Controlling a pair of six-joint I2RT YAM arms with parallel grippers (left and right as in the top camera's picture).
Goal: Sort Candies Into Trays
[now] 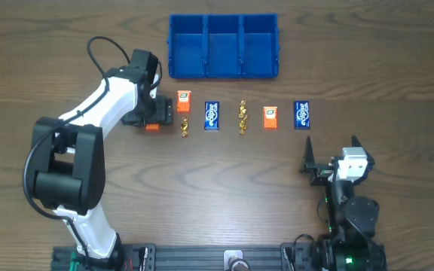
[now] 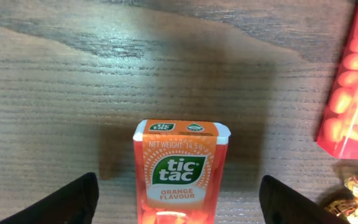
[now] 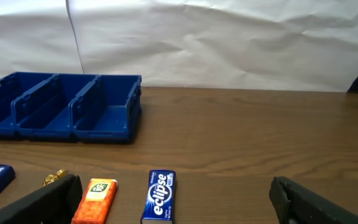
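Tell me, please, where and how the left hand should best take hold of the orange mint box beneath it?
Grip the orange mint box across its two long narrow sides, about mid-length, coming straight down from above. It lies flat, label up, lengthwise between the left hand's open fingers, so its width likely fits the gap and the parallel sides should hold firmly.

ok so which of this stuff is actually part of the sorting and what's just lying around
Job: blue three-bin tray; orange candy boxes; blue gum packs; gold-wrapped candies; left end effector, open, flanking an orange box.
Just there: wooden table; white backdrop.
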